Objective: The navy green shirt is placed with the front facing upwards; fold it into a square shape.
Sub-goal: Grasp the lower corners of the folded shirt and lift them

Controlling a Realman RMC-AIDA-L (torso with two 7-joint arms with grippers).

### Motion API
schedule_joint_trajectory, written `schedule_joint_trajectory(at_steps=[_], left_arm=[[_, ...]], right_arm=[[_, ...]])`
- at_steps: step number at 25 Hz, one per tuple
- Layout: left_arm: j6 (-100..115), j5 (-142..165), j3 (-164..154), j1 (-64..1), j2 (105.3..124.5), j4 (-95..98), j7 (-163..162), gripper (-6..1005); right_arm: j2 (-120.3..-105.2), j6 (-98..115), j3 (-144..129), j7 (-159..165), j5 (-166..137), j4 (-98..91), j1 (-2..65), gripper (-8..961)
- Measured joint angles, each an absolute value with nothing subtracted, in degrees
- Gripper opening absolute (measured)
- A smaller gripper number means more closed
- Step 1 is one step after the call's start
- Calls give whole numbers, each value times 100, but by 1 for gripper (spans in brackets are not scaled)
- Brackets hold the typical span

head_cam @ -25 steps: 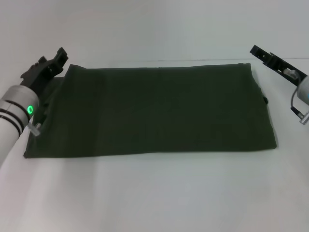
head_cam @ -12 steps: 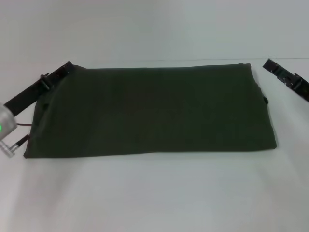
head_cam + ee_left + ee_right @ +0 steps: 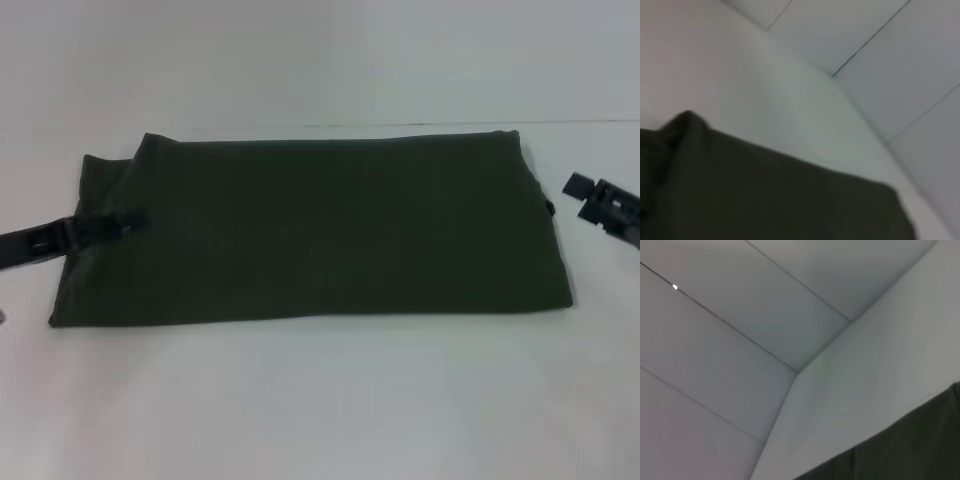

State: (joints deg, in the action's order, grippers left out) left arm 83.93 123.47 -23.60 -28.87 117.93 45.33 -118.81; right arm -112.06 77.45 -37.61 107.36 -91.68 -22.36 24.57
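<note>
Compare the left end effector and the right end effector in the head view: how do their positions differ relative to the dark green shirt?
The left end effector reaches over the left edge of the folded dark olive-green cotton shirt, its tip held above the fabric; the right end effector stays off the shirt, over the white table, beside the right edge. The left one lies nearly level; the right one slants. Both are black and low, near the shirt's short ends.

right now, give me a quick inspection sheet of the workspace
surface: white table, bare around the cloth
job's things: navy green shirt lying flat, folded into a wide rectangle, not yet square; lettering not visible
clutter: nothing seen
grippers: left gripper low over the shirt's left edge; right gripper beside the right edge, apart from the cloth
cables: nothing seen
surroundings: white panelled wall behind the table
</note>
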Motion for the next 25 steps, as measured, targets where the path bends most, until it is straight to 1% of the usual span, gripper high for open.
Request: schedule_joint_trajectory(at_steps=[5, 12, 25], left_arm=[[8018, 13129, -2394, -3082, 11683, 4700, -11889, 645], [7814, 14259, -2562, -3398, 11601, 4711, -12309, 646], [7665, 14843, -2561, -3442, 11567, 4812, -12417, 646]], right_arm=[[-11201, 7777, -3751, 10758, -9429, -2295, 2465, 923], [-11228, 7762, -3771, 10798, -9455, -2295, 2471, 923], [-11266, 7660, -3779, 10802, -9605, -2284, 2536, 922]])
